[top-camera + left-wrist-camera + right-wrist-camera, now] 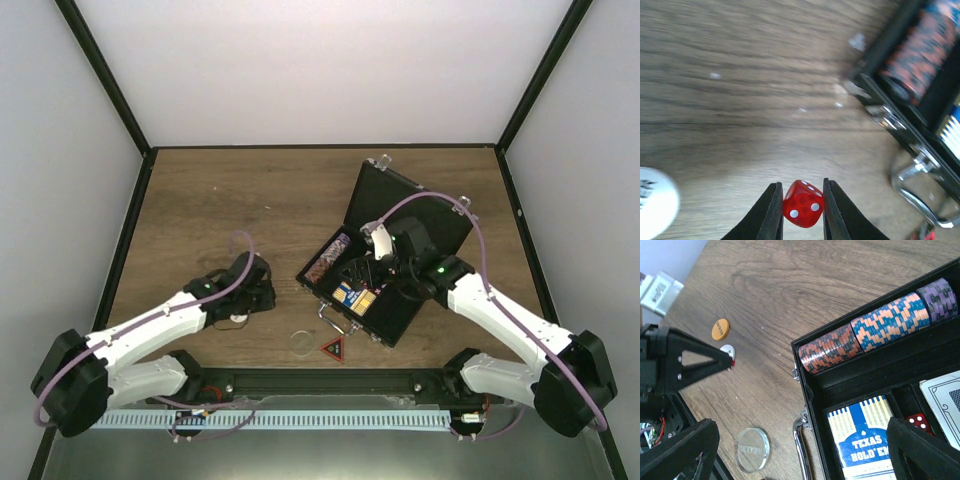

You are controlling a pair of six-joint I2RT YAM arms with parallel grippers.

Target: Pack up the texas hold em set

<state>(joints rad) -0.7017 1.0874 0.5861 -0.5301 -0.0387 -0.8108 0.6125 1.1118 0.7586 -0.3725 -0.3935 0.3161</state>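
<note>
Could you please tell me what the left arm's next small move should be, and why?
Probably lift the red die and carry it right, toward the open case. The left gripper is shut on that die over the bare table, and a second die sits in a small compartment beside the card deck, which suggests where it belongs.

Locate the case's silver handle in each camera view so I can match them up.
Top external: silver handle on the near-left edge of the case, above the red-black triangle.
Left wrist: lower right, right of the clamped red die.
Right wrist: bottom centre, beside the clear disc.
Shared landmark: the chip row inside the case.
</note>
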